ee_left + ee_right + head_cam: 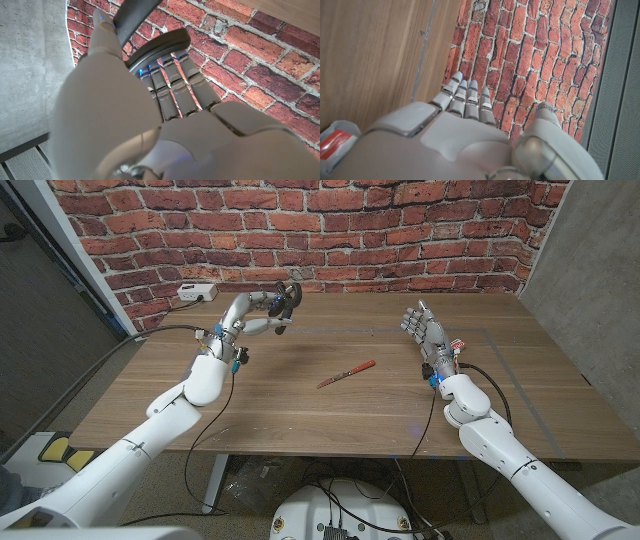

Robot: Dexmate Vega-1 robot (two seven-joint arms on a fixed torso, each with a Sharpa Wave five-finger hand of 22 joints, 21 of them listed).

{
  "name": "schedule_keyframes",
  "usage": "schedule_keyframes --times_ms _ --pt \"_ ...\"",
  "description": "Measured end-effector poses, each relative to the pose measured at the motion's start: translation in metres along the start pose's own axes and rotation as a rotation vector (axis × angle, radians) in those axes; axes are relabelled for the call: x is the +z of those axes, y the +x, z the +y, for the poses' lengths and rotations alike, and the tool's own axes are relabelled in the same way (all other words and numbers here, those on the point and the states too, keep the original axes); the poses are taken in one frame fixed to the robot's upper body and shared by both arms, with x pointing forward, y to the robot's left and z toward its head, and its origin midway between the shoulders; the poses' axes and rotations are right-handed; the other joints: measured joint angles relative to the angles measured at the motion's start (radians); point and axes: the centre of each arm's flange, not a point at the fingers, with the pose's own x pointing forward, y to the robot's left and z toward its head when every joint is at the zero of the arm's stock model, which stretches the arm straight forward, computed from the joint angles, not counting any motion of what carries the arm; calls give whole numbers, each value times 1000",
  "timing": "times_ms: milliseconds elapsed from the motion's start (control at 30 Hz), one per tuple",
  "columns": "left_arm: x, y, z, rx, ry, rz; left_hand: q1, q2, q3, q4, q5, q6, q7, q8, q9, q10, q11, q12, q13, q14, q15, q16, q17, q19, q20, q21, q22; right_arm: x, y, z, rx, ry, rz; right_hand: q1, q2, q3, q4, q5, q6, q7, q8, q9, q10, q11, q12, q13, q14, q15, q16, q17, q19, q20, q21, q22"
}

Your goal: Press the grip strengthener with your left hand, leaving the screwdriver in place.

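Fingers of my left hand wrap the grip strengthener, a dark tool with curved, smooth grey handles, and hold it raised above the far left part of the wooden table, in front of the rough red brick wall. In my left wrist view, one curved handle lies across my fingertips and the other rises beside my thumb; whether the handles are fully squeezed together I cannot tell. Near the table's middle, well apart from both hands, the screwdriver lies flat: a slim shaft with a reddish-orange handle. My right hand stands upright over the right side of the table, holding nothing, its grey segmented fingers straight and slightly apart. A white box sits at the table's far left corner.
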Motion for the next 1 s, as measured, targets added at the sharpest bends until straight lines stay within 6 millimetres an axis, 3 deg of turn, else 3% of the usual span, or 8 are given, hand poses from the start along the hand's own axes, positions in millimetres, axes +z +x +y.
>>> schedule_keyframes --times_ms 300,433,767,1000 --pt "2 0 -4 9 -16 11 46 -46 0 0 9 39 -6 8 -1 18 -7 0 12 14 -8 0 7 1 -9 19 20 1 1 1 5 1 -4 0 0 0 0 0 0 0 0 0 0 0 0 0 0 0 0 0 0 0 0 0" --pt "2 0 -6 14 -26 14 65 -65 0 0 9 60 -7 11 -1 36 -7 6 18 25 -18 0 15 9 -1 53 32 0 1 2 6 1 -3 0 0 0 0 0 0 0 0 0 0 0 0 0 0 0 0 0 0 0 0 0" --pt "2 -3 -9 30 -44 21 89 -89 0 0 9 122 -12 22 -8 91 -6 24 34 56 -15 23 35 11 0 113 62 0 2 3 7 2 -3 0 0 0 0 0 0 0 0 0 0 0 0 0 0 0 0 0 0 0 -7 0" --pt "5 -3 -13 39 -37 24 104 -104 0 0 12 166 -23 46 -10 127 -9 32 50 77 -20 32 52 11 0 165 68 0 2 4 9 4 -2 0 0 0 0 0 0 0 0 0 0 0 0 0 0 0 0 1 0 0 -7 0"
